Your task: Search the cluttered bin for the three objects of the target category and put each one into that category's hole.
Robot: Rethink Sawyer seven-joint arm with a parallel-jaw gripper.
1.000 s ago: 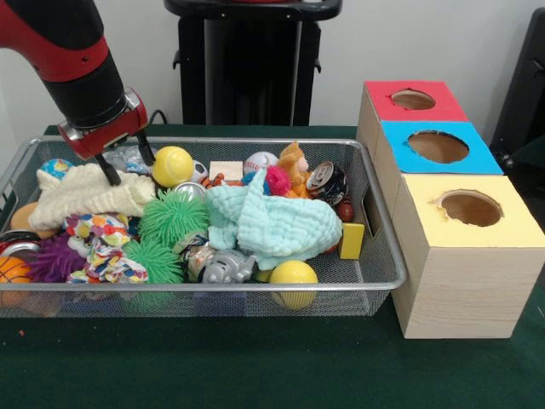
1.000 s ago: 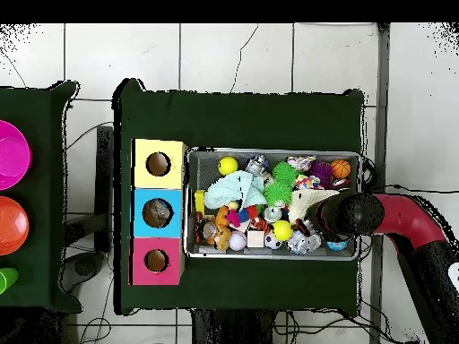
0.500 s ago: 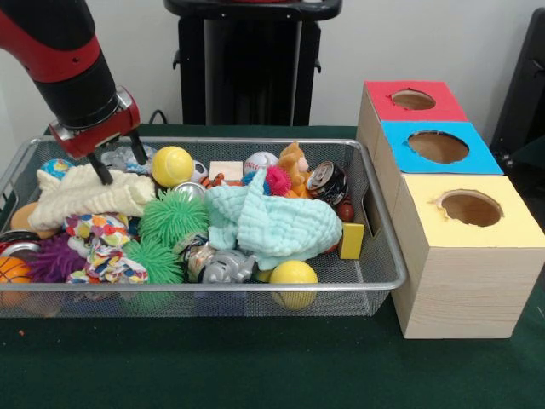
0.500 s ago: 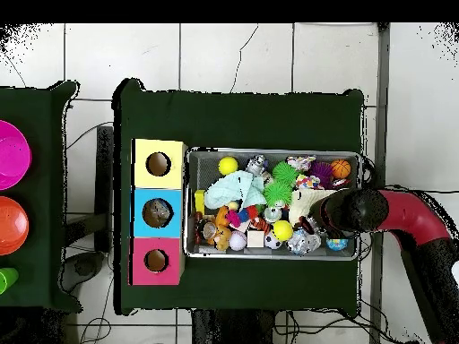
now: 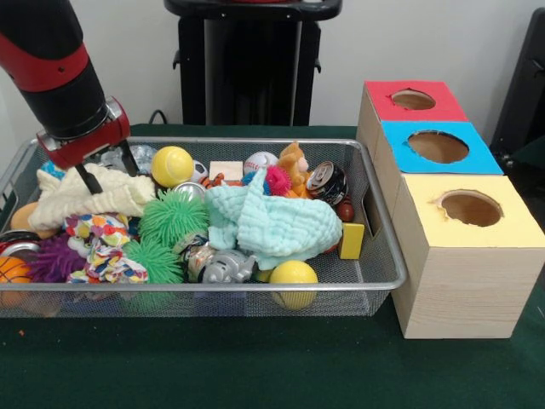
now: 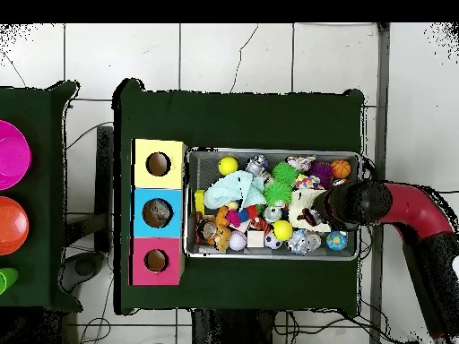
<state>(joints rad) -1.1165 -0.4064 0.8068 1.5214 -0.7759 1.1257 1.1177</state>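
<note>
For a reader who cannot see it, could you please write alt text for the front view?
A red and black robot arm holds its open gripper above a cream cloth at the left end of a wire-mesh bin full of toys. Right of the bin stand three wooden boxes with round holes; the middle one has a blue top.

White tiled floor [image 6: 224, 63], pale wall [image 5: 426, 43].

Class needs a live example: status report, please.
Tool open, empty, above cream cloth. Crushed bottle just behind it, in basket. Blue-topped hole clear.
</note>
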